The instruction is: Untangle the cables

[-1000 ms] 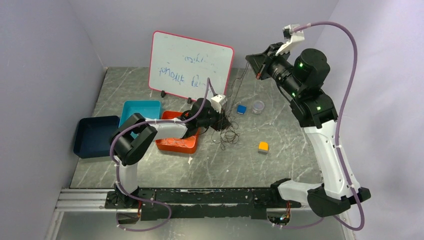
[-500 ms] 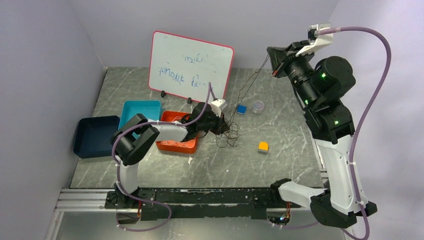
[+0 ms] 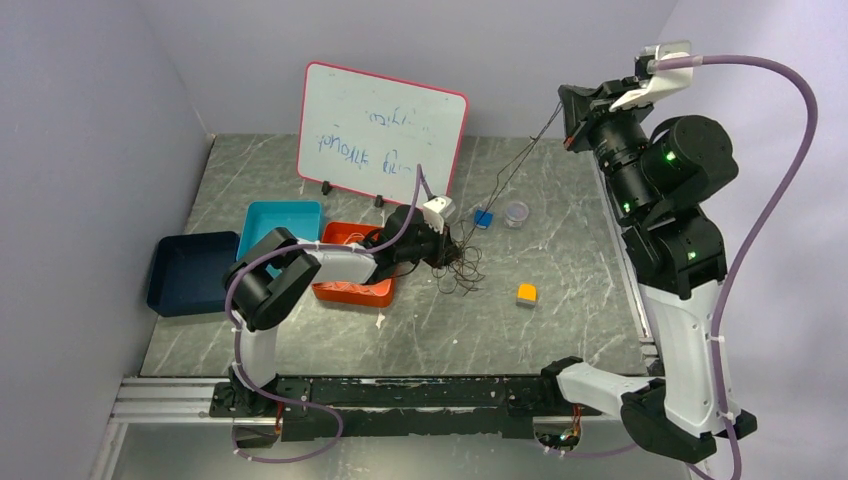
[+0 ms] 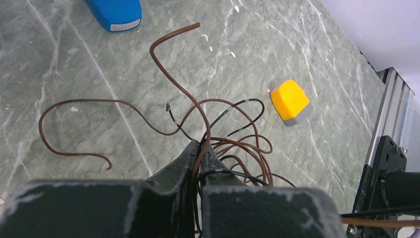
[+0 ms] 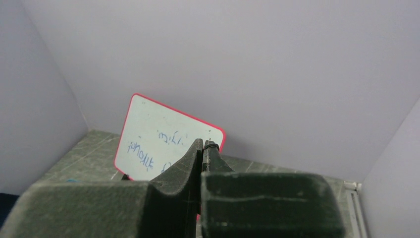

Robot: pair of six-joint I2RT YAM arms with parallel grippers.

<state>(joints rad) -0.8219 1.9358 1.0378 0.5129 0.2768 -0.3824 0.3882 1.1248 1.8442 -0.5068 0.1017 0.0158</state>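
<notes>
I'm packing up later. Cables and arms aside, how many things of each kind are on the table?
Trays: 3 (dark blue plastic tray, teal plastic tray, orange-red plastic tray)
Blocks: 2 (small blue block, small orange-yellow block)
Clear round dish: 1
Red-framed whiteboard: 1
Total: 7

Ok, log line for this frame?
phase: untangling | left fingers: shut on brown cable at tangle | right fingers: shut on strand, stretched taut above table

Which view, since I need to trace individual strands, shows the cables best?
Left wrist: the cables lie close up, brown and black loops distinct, one brown strand pinched by the left gripper. Top external shows only a small dark tangle, with strands running up to the right gripper. Right wrist shows almost none.
</notes>
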